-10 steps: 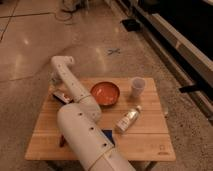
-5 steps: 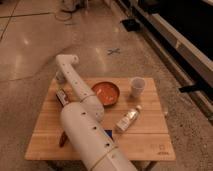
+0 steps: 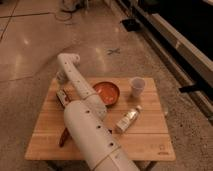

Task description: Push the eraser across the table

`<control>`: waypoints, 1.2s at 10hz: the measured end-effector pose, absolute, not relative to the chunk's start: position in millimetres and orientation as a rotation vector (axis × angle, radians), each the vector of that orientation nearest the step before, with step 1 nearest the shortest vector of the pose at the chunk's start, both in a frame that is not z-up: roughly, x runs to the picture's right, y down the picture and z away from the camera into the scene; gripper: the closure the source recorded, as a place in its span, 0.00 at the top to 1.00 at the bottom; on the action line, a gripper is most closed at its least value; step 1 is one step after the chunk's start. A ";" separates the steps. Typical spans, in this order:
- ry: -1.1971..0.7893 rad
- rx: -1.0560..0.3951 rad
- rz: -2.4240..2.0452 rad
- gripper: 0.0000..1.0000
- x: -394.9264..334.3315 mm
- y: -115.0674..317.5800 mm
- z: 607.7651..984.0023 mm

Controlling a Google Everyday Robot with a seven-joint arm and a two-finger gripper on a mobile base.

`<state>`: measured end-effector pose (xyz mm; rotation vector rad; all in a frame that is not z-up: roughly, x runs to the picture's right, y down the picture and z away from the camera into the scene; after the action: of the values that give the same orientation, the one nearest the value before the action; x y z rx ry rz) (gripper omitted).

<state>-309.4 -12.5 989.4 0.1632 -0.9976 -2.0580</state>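
Note:
The eraser [image 3: 62,97], a small oblong block with a white-and-red top and a black base, lies near the far left corner of the light wooden table [image 3: 145,142]. My white arm rises from the bottom of the camera view, bends above the table's far left edge and drops toward the eraser. My gripper [image 3: 61,83] hangs shut just behind the eraser, at its far end. Whether it touches the block I cannot tell, because the arm hides part of it.
An orange-red bowl [image 3: 107,93] sits at the far middle, right of the arm. A white cup [image 3: 136,87] stands at the far right. A plastic bottle [image 3: 128,119] lies right of centre. A reddish-brown elongated object [image 3: 64,136] lies near the front left. Around the table is polished floor.
The bend of my arm has shifted slightly to the right and further from the camera. The eraser has turned, its near end swinging toward the camera.

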 end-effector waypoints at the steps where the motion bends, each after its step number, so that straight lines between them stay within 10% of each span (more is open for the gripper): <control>1: -1.004 0.161 -2.057 0.00 -306.1 -11.8 988.2; 12: -1.014 0.231 -2.071 0.00 -326.4 -6.3 978.2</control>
<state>-326.4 -6.3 978.2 0.2309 -1.0144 -2.0713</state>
